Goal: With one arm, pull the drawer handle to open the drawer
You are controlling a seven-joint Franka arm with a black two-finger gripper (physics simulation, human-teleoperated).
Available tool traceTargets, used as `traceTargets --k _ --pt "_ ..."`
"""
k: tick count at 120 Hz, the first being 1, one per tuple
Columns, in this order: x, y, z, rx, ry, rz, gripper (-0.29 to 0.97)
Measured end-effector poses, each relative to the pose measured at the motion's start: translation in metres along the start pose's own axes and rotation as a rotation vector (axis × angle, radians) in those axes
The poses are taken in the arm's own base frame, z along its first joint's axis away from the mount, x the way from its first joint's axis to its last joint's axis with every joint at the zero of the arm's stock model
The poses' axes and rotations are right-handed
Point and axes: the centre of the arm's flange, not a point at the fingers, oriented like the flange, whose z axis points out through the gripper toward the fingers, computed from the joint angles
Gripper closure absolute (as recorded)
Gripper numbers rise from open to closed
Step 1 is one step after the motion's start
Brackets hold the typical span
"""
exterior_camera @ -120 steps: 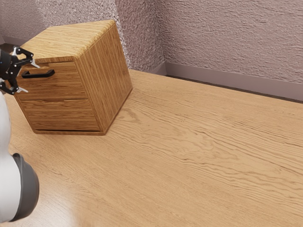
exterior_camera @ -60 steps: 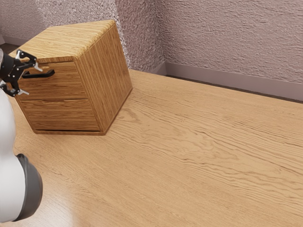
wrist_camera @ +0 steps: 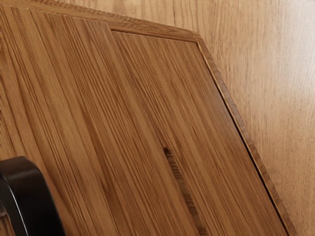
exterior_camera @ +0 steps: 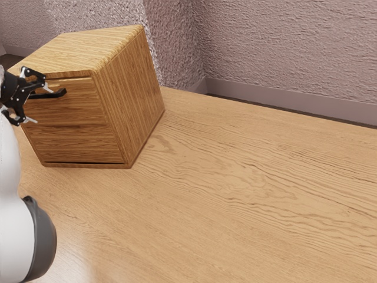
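A: What did the room look like?

B: Rough, pebbled plaster walls (exterior_camera: 283, 41) in a greyish mauve, and a vertical edge (exterior_camera: 152, 35) where one face turned into the next.

A: And lower down?

B: A plain baseboard (exterior_camera: 294, 101), slightly darker than the plaster, ran along the foot of the wall. Below it lay a broad wooden surface (exterior_camera: 247, 194) of warm oak colour with wavy grain.

A: The light?

B: Soft and even, with a pale sheen on the wood near the exterior view's lower left.
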Motion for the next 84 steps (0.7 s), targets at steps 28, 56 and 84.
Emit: traceTargets --k 28,56,84 --pt "0.004 0.003 0.005 -0.010 0.004 -0.043 0.00" --pt "0.013 0.010 -0.001 -0.012 0.002 -0.087 -0.01" --pt "0.005 0.026 -0.003 -0.017 -0.009 -0.153 0.02"
